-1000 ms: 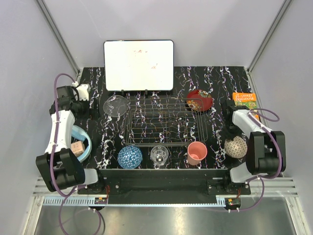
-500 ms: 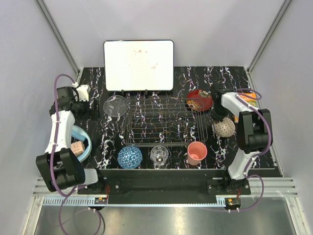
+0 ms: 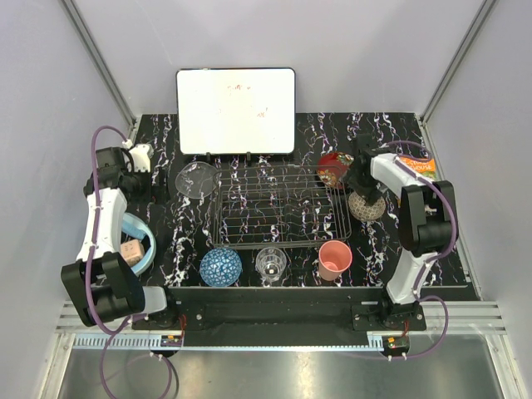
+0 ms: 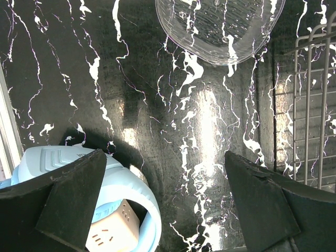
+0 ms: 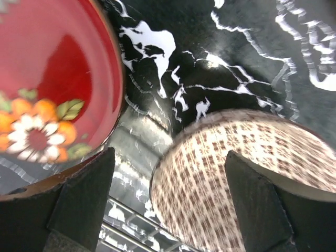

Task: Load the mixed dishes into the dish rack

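Counting three bowls, one red patterned bowl (image 3: 338, 169) beside the dish rack (image 3: 281, 208), left gripper (image 4: 168, 210) and right gripper (image 5: 168, 205) fingers both apart, empty.

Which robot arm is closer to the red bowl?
Right. The right tool hangs just beside the red patterned bowl, at the rack's far right corner. The left tool sits across the dish rack, near the clear glass plate.
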Tool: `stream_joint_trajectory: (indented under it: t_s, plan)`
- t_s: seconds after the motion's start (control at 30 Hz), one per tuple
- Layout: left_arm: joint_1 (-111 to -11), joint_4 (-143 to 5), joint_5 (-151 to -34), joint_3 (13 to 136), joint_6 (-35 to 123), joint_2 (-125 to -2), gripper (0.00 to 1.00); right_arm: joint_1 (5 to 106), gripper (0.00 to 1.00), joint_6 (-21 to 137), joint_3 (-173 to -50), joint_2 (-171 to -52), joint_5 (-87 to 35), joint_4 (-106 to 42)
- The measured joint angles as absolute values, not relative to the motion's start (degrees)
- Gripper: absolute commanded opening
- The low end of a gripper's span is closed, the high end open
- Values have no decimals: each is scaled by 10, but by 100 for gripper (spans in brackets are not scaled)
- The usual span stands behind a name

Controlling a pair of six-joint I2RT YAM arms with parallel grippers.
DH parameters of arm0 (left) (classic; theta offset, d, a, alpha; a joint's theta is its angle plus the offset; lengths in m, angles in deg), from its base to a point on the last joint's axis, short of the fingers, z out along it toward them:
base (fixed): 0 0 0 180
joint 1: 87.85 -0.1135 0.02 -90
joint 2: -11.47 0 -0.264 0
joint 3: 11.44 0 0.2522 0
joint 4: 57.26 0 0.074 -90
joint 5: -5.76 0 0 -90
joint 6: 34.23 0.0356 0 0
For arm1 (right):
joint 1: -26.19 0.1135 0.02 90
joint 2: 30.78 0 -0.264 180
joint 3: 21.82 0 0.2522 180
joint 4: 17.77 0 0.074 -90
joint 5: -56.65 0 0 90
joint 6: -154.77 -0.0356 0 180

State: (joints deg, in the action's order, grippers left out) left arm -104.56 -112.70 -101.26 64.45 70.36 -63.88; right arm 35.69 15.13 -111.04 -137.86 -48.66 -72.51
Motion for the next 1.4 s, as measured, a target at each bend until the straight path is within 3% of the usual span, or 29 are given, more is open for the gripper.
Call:
stream_joint_trajectory:
  t_s: [0.27,0.43,0.67,0.97,1.23,1.4]
  plan:
    - [-1047,-1124,-1013,635,704,-629,99,358,87,186,-1097,-1212,-508,-733]
    - [-1047,-1124,-1016,635,704,-619,99,356,83,176,-1023,-1110,-530,-736]
    - [-1047,-1124,-1028,635,704,-616,99,350,82,132,-910,-1101,-536,-774]
    - [-1034,-1138,-1080,667,678,-638,99,341,80,84,-883,-1098,-546,-783]
    - [-991,-1142,-1085,677,667,-646,99,335,60,53,-882,-1132,-569,-773]
    - [-991,-1145,-1085,677,668,-643,99,333,42,42,-884,-1169,-581,-755]
